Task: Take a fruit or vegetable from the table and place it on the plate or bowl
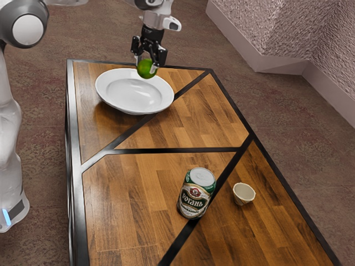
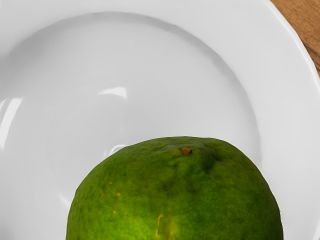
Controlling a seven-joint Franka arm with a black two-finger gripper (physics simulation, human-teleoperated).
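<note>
The black gripper (image 1: 147,62), its fingers clamped on a green lime (image 1: 146,70), held it above the white plate (image 1: 113,94), where an early release might let the round fruit roll over the shallow rim onto the wooden table (image 1: 183,127).

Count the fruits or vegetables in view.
1. A green fruit, gripped in the claw, hangs over the white plate at the table's far end. The can and small cup near the camera aren't produce. Nothing looks hidden behind them.
</note>
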